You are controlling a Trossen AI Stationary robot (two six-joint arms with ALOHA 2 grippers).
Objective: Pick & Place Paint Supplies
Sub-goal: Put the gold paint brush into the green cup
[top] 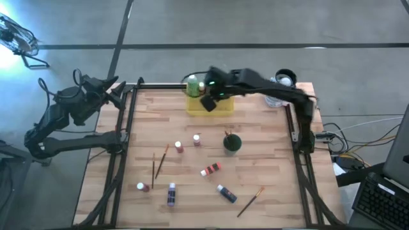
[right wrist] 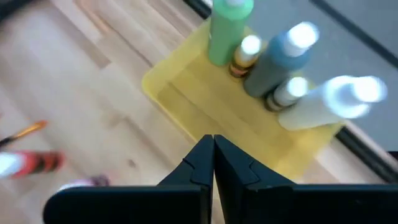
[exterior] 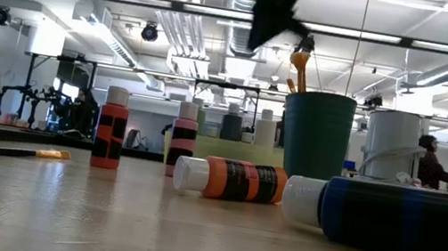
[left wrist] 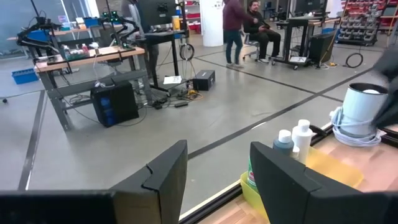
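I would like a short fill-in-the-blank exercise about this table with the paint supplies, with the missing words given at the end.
1. The right gripper hangs over the yellow tray with its fingers ____.
2. The paintbrush handles seen in the low view stand inside the dark green ____.
3. In the low view, the orange bottle nearest the camera lies on its ____.
4. The left gripper waits at the table's back left corner with its fingers ____.

Missing words: shut; cup; side; open

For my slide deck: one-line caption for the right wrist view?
Shut right gripper above the yellow tray holding upright paint bottles.
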